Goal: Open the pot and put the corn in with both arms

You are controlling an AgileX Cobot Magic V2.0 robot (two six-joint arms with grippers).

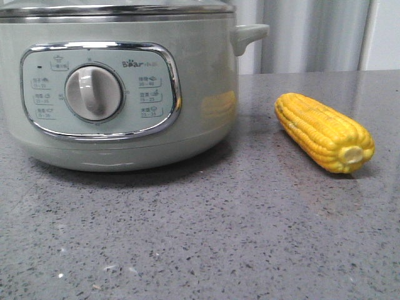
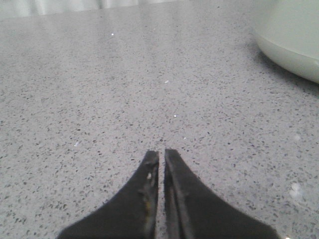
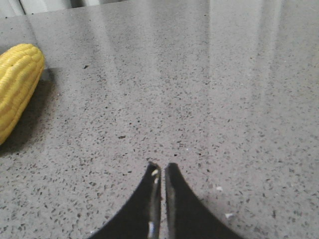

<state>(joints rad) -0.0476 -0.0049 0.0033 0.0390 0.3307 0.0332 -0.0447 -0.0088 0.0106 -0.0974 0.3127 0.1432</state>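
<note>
The pale-green pot [image 1: 119, 87] stands at the left of the grey table with its lid on, its dial facing me and a side handle [image 1: 250, 34] at the right. The yellow corn [image 1: 324, 131] lies on the table to the pot's right, stub end toward me. Neither gripper shows in the front view. My left gripper [image 2: 161, 152] is shut and empty, low over bare table, with the pot's base [image 2: 294, 40] off to one side. My right gripper [image 3: 162, 165] is shut and empty over bare table, with the corn [image 3: 17, 84] apart from it at the view's edge.
The speckled grey table [image 1: 206, 231] stretches in front of the pot and the corn. A pale curtain or wall [image 1: 312, 34] runs behind the table's far edge.
</note>
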